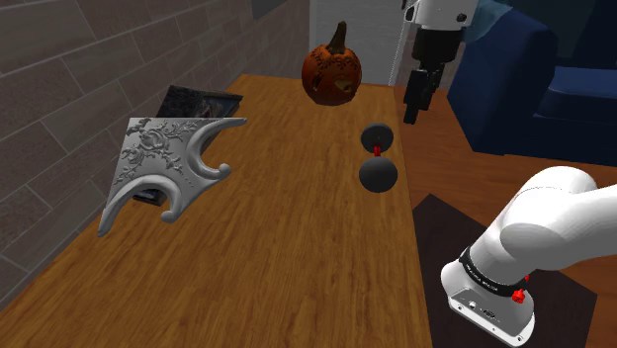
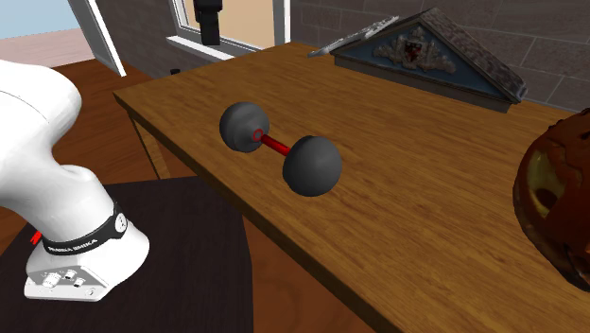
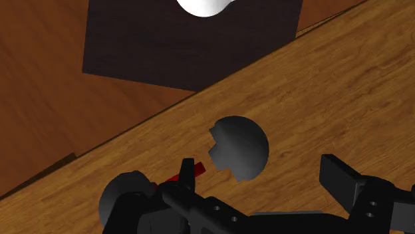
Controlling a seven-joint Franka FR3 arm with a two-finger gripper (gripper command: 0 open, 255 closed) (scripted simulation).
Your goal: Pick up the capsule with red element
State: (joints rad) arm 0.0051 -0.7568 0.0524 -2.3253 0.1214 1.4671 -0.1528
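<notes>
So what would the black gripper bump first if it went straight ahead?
Most likely the capsule: one of its dark balls sits between the open fingers of the gripper, with the wooden table under it. Depth is hard to judge.

You're looking down on a long wooden table [image 1: 277,247] in the shoulder view, with a grey stone-tiled wall [image 1: 69,69] running along it at ten o'clock. A blue armchair [image 1: 524,79] sits at two o'clock, on reddish wooden floor [image 1: 450,163].
</notes>
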